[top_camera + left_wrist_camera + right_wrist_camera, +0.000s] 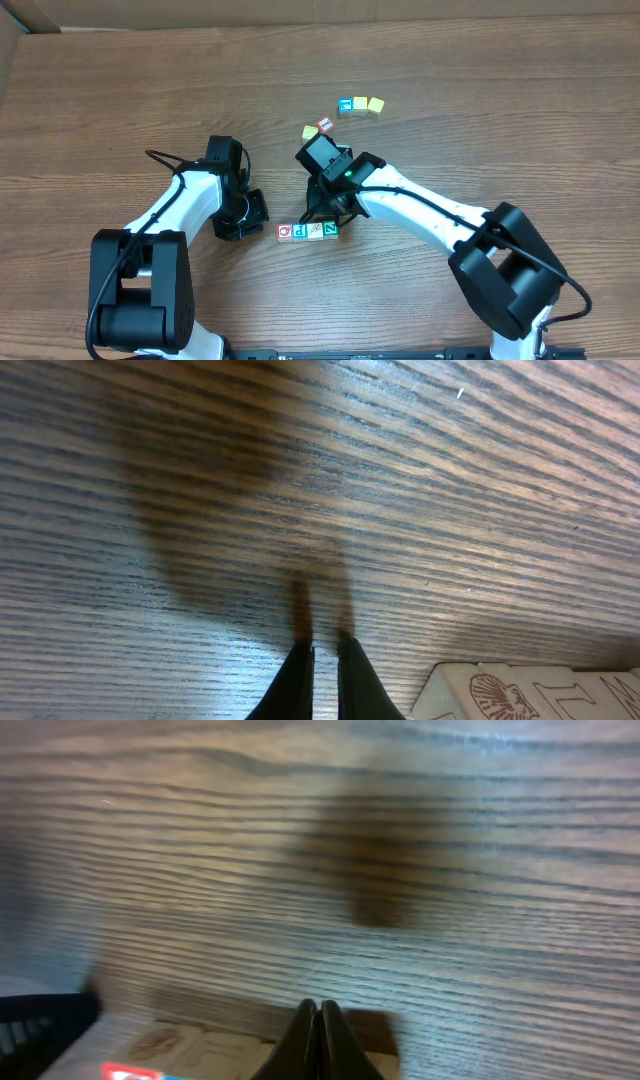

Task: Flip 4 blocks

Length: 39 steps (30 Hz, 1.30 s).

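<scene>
Four blocks lie in a row at the table's front middle: red-framed Q (285, 232), blue P (300, 231), a pale one (315, 230) and green Z (330, 228). My left gripper (257, 212) sits just left of the row, shut and holding nothing; in the left wrist view its fingertips (325, 660) rest near the wood, with a pale block side (520, 695) at the lower right. My right gripper (325, 214) hangs over the row's right half, shut and empty. In the right wrist view its closed tips (318, 1020) stand at the far edge of the blocks (200, 1045).
Further back lie other cubes: a blue-faced one (346, 106) with two yellow ones (360, 104) (375, 104) beside it, plus a red-faced cube (324, 125) and a yellow cube (309, 132) just behind the right wrist. A cardboard edge (10, 40) borders the far left.
</scene>
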Tool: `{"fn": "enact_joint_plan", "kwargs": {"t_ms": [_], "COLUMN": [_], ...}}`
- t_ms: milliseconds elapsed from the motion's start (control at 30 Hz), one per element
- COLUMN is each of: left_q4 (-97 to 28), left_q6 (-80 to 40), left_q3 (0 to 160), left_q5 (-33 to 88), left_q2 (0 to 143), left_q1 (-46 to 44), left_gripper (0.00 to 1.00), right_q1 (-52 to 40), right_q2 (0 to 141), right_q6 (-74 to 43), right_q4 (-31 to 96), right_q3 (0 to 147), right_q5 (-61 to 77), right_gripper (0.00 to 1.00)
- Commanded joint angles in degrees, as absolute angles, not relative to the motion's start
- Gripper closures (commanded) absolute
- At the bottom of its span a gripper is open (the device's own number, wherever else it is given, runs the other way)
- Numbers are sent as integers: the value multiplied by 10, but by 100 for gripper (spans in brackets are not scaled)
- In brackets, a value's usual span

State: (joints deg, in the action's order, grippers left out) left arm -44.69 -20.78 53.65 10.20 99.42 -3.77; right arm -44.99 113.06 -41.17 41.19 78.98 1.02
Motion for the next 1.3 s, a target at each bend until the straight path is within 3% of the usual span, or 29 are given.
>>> {"fn": "enact_joint_plan", "kwargs": {"t_ms": [0, 1267], "left_q4": [-441, -445], "left_q6": [-204, -204], "left_q3": [526, 526], "left_q5": [101, 101], "left_q2": [997, 997], "left_q1": [-38, -38], "left_gripper": [96, 96], "right_q1": [-450, -462], "right_q2": [1132, 1132], "right_q6": [-400, -400], "right_q4": [421, 454], "right_q3": [798, 783], "right_q5": [1, 42], "right_gripper": [96, 96]}}
